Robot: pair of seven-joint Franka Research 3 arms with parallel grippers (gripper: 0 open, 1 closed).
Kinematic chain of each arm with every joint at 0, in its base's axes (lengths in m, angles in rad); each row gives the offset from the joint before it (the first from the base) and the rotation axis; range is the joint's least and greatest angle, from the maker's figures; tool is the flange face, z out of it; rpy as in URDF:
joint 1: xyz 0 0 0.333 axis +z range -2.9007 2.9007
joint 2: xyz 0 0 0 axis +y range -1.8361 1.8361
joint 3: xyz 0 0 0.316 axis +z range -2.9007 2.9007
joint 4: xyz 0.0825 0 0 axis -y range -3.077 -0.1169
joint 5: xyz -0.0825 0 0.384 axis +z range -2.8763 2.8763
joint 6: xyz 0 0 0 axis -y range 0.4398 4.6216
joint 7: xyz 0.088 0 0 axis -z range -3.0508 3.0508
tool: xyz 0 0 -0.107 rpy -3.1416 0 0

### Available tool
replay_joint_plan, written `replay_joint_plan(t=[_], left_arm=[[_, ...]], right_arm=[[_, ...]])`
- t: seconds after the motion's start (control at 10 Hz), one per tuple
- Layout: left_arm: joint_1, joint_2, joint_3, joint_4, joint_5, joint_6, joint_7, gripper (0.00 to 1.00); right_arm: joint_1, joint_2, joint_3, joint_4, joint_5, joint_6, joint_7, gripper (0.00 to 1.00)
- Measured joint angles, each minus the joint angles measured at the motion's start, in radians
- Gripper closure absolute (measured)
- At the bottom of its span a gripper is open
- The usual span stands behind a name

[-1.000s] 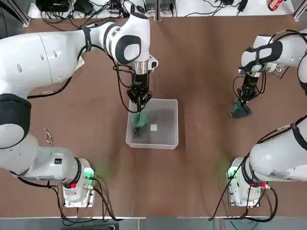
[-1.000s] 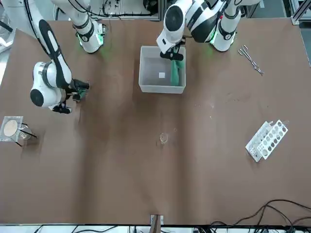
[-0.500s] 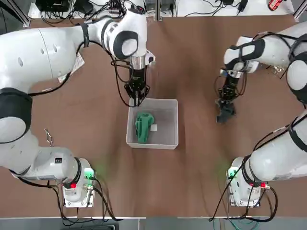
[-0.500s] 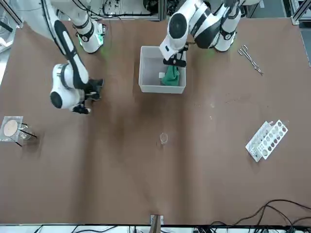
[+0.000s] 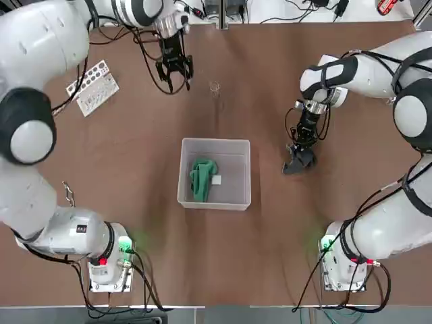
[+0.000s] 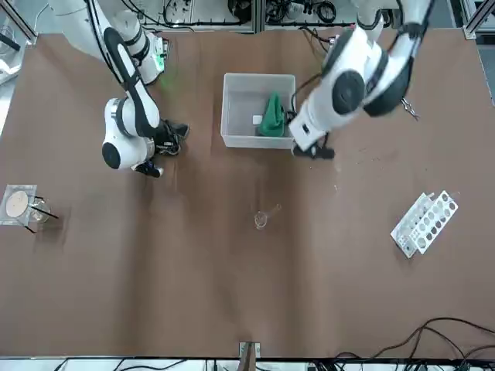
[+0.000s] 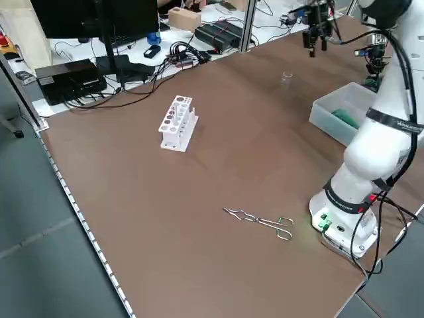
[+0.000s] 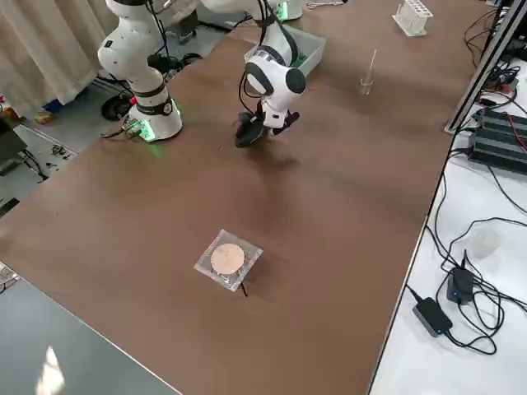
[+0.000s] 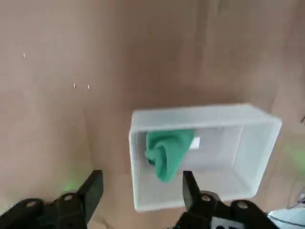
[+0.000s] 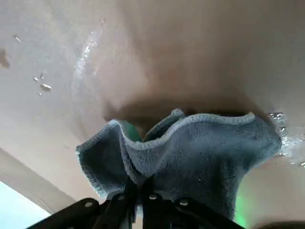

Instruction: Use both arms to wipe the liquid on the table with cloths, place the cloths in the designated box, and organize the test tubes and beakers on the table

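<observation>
Grey cloth (image 5: 298, 162) pinched in right gripper (image 5: 295, 160) beside box (image 5: 214, 200) — best lifted clear over wall, then dropped by green cloth (image 5: 202, 177); left gripper (image 5: 174, 72) spread, empty.

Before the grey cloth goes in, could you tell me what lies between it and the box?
Only bare table lies between the grey cloth, held by the right gripper, and the box, as the top view shows.

No readable text, labels, brands or numbers anywhere in view.

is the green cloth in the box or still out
In. The green cloth lies bunched inside the box, with no hand on it.
</observation>
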Motion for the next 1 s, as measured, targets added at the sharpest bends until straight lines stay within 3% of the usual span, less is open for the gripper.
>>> replay_joint_plan(t=[0.2, 0.3, 0.7, 1.0], left_arm=[[-0.044, 0.134, 0.051, 0.076, 0.010, 0.151, 0.003, 0.24], [-0.053, 0.175, 0.060, 0.090, 0.011, 0.232, 0.002, 0.24], [-0.059, 0.252, 0.063, 0.103, 0.042, 0.411, 0.002, 0.24], [-0.072, 0.336, 0.063, 0.109, 0.088, 0.507, 0.002, 0.24]], right_arm=[[-0.052, 0.014, -0.025, -0.012, -0.031, -0.014, 0.001, 0.91], [-0.112, 0.019, -0.031, -0.019, -0.100, -0.040, 0.001, 0.91], [-0.375, 0.020, -0.037, -0.016, -0.390, -0.156, -0.010, 0.90], [-0.403, 0.019, -0.027, -0.014, -0.416, -0.230, -0.010, 0.90]])
